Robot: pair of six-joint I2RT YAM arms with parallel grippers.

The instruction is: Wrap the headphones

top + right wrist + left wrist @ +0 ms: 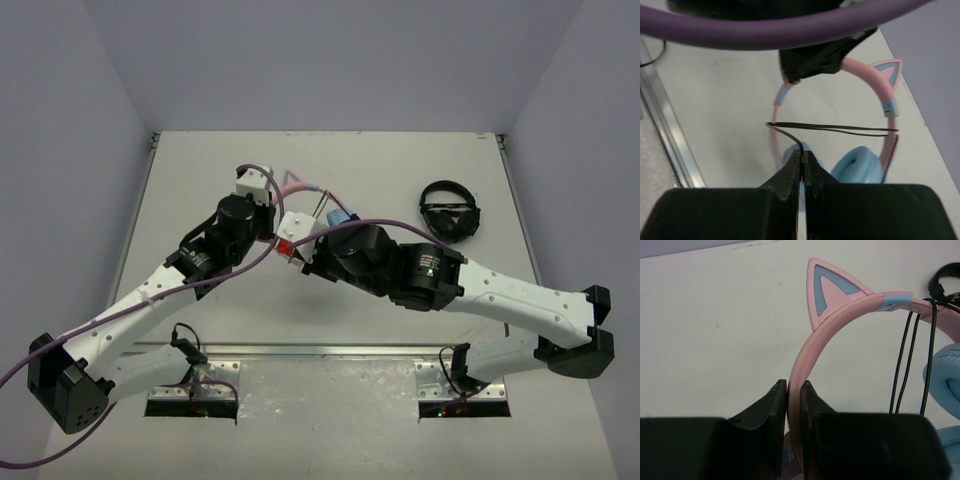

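Observation:
The headphones, with a pink headband (840, 315) with cat ears and light blue earcups (855, 167), are held up above mid-table (300, 188). My left gripper (795, 385) is shut on the headband near one end and also shows in the top view (270, 205). The thin black cable (840, 128) crosses the headband in several strands; they hang beside the earcup in the left wrist view (905, 355). My right gripper (801, 152) is shut on the cable just in front of the earcups and also shows in the top view (312, 215).
Smaller all-black headphones (450, 210) lie on the table to the right, also visible at the edge of the left wrist view (945, 282). A purple arm cable (790, 27) crosses above. A metal rail (320, 350) runs along the table's near edge.

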